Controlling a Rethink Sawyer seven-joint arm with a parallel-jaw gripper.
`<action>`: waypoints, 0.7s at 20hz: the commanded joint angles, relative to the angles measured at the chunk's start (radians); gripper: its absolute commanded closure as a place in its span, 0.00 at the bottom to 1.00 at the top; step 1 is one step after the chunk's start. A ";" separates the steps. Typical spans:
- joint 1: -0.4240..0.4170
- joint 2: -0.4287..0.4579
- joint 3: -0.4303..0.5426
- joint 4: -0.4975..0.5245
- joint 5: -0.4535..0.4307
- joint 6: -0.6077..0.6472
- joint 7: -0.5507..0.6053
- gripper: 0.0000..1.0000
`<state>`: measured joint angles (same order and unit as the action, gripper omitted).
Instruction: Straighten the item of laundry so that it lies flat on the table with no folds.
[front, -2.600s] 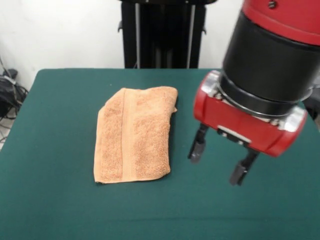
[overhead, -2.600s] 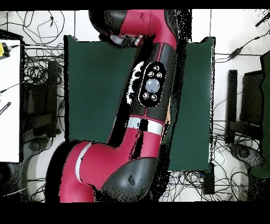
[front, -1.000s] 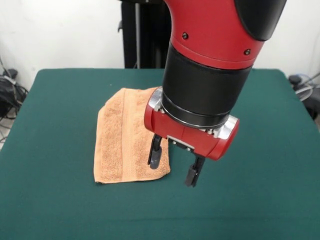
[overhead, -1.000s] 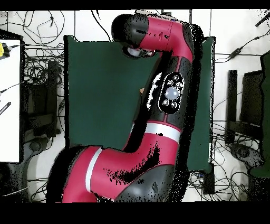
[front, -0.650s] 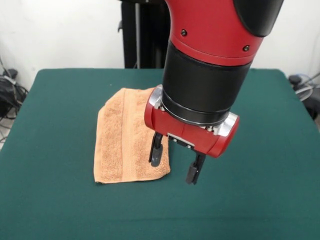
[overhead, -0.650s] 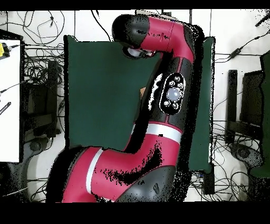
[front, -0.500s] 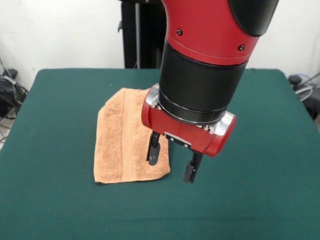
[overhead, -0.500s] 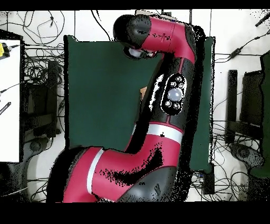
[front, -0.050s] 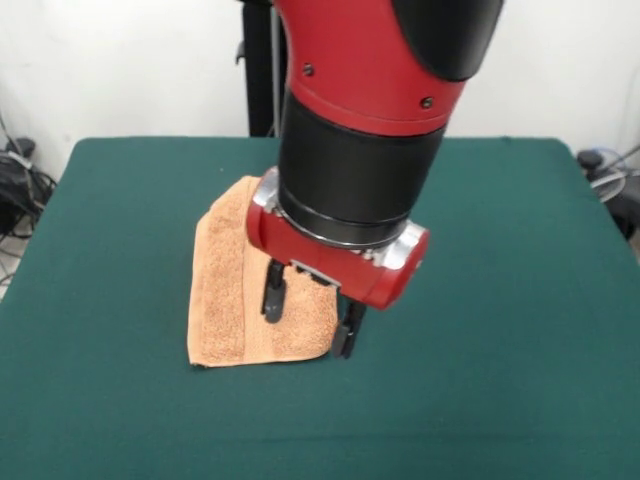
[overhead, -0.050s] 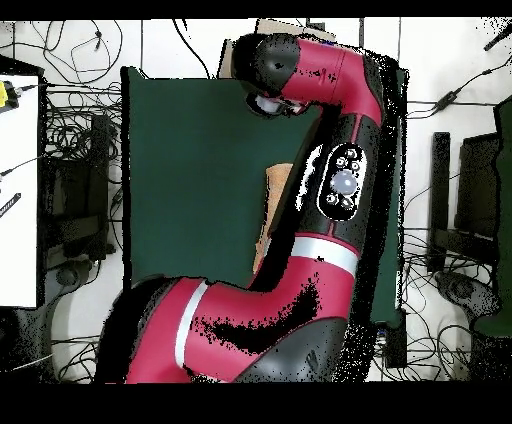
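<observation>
Nearest the front edge of the bench, the towel's lower corner sits folded, and the end effector is well above it, fingers spread, one over the cloth and one at its side edge. The towel lies doubled over, left of the bench's middle, running back toward the far edge. Best play here, I'd say: drop low, pinch only the top layer at that corner, then peel it sideways. No containers anywhere on the bench.
</observation>
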<state>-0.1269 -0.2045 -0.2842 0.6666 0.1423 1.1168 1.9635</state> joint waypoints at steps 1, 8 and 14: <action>-0.036 0.016 0.121 0.181 -0.096 -0.071 -0.248 0.00; -0.069 0.011 0.171 0.225 -0.127 -0.145 -0.226 0.00; -0.094 0.002 0.193 0.237 -0.169 -0.163 -0.232 0.00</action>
<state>-0.1959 -0.2056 -0.2118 0.6890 0.0364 1.0244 1.9635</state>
